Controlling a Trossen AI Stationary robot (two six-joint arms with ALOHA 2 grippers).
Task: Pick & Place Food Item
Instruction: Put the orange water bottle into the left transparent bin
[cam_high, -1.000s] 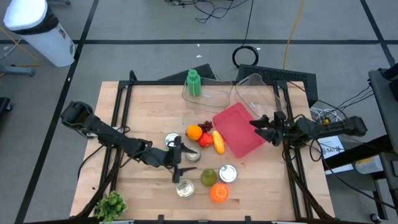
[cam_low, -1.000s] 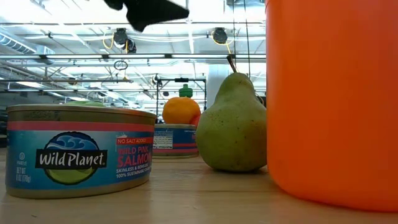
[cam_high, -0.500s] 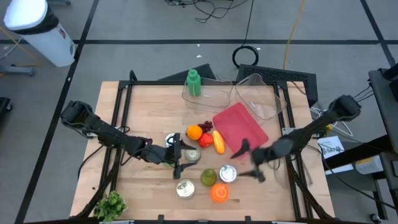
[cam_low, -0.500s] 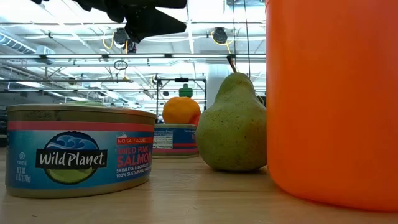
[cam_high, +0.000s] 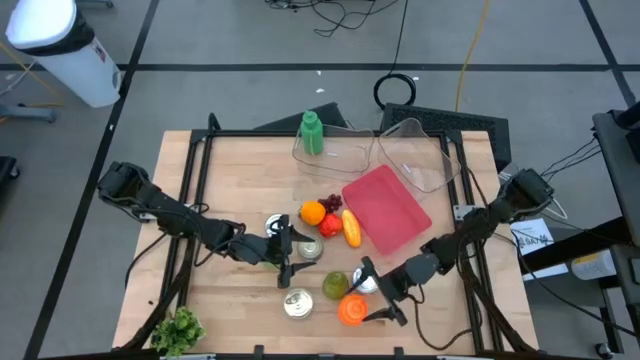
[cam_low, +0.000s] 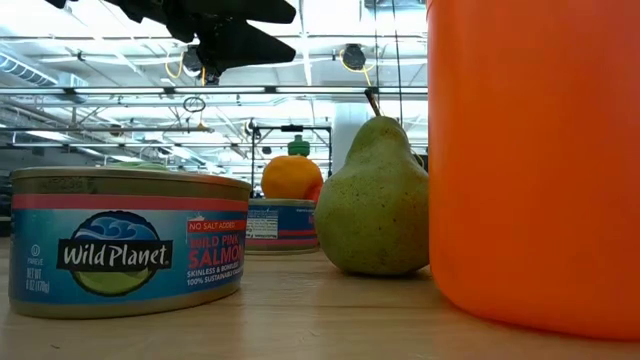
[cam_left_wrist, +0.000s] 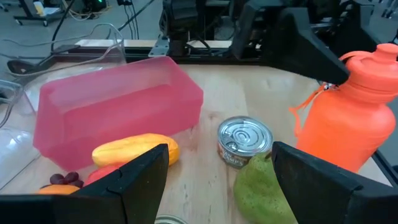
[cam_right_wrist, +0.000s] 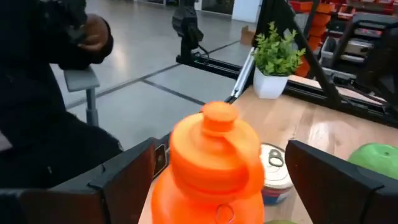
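Note:
Food lies mid-table: an orange (cam_high: 312, 212), dark grapes (cam_high: 332, 203), a red fruit (cam_high: 329, 226), a yellow fruit (cam_high: 351, 229) and a green pear (cam_high: 335, 285), which stands on its base. Several tins stand among them, such as one (cam_high: 367, 280) beside the pear. My left gripper (cam_high: 288, 262) hovers open left of the pear, facing the pear (cam_left_wrist: 261, 190) and a tin (cam_left_wrist: 244, 140). My right gripper (cam_high: 373, 293) is open beside the orange bottle (cam_high: 351, 311). Its fingers stand on either side of the bottle (cam_right_wrist: 208, 168) without touching it.
A pink box (cam_high: 386, 208) lies right of the fruit. Two clear containers (cam_high: 330, 152) (cam_high: 415, 152) and a green bottle (cam_high: 311, 133) stand at the far edge. A potted plant (cam_high: 178, 330) sits at the near left corner. The orange bottle (cam_low: 125, 240) stands closest in the low view.
My right gripper has swung from the table's right edge beside the pink box toward the near edge and leftward, rolling as it went, and now faces the orange bottle. It has stayed open. The food and tins have not moved.

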